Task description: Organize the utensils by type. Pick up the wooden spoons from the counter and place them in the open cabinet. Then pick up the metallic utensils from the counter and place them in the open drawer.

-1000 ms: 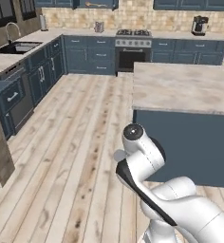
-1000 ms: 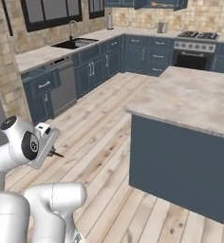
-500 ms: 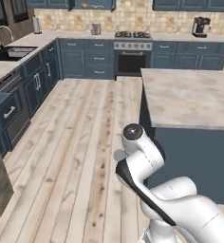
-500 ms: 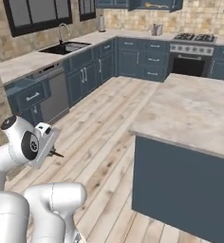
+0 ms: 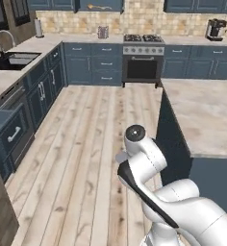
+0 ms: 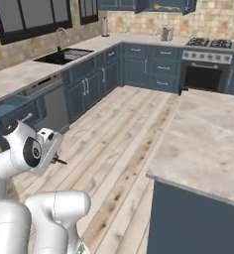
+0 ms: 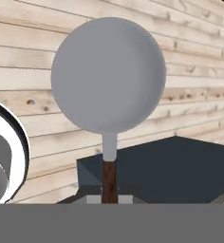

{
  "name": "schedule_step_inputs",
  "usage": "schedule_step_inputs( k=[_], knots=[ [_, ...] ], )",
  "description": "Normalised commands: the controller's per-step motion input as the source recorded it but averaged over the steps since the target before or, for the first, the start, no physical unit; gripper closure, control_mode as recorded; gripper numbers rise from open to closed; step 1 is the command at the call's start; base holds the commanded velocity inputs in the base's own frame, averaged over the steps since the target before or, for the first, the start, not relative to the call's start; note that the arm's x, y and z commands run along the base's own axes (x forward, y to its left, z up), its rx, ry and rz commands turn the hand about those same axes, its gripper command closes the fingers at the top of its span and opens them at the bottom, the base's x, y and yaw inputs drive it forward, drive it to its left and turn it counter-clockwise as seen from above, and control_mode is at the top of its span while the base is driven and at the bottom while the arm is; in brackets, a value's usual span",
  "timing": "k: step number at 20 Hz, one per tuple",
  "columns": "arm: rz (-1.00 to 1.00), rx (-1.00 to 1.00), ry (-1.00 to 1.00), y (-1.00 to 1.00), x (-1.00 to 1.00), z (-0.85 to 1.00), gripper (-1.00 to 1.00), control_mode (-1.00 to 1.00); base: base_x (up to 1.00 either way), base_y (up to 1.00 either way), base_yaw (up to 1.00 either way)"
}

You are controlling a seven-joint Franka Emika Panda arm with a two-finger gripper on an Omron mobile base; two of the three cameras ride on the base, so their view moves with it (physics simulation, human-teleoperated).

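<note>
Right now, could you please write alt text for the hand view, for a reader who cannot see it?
A round grey-headed utensil with a thin dark brown handle rises from the shut end effector, which holds it by the handle. Behind it lie pale wooden floor planks and a dark slate-blue block.

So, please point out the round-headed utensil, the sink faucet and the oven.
round-headed utensil (image 7: 108, 76), hand view, middle of its grey round head.
sink faucet (image 6: 61, 35), right base view, curved neck.
oven (image 5: 142, 68), left base view, dark door.
</note>
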Motion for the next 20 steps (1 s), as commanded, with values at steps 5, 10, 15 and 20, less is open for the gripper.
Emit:
schedule_step_inputs(
  k=[5,10,15,20],
  knots=[
    [0.0,0.0,0.0,0.0,0.0,0.0,1.0,1.0,1.0,0.42,0.0],
    [0.0,0.0,0.0,0.0,0.0,0.0,1.0,1.0,1.0,0.39,0.0],
    [0.0,0.0,0.0,0.0,0.0,0.0,1.0,1.0,1.0,0.3,0.0],
    [0.0,0.0,0.0,0.0,0.0,0.0,1.0,1.0,1.0,0.24,0.0]
  ],
)
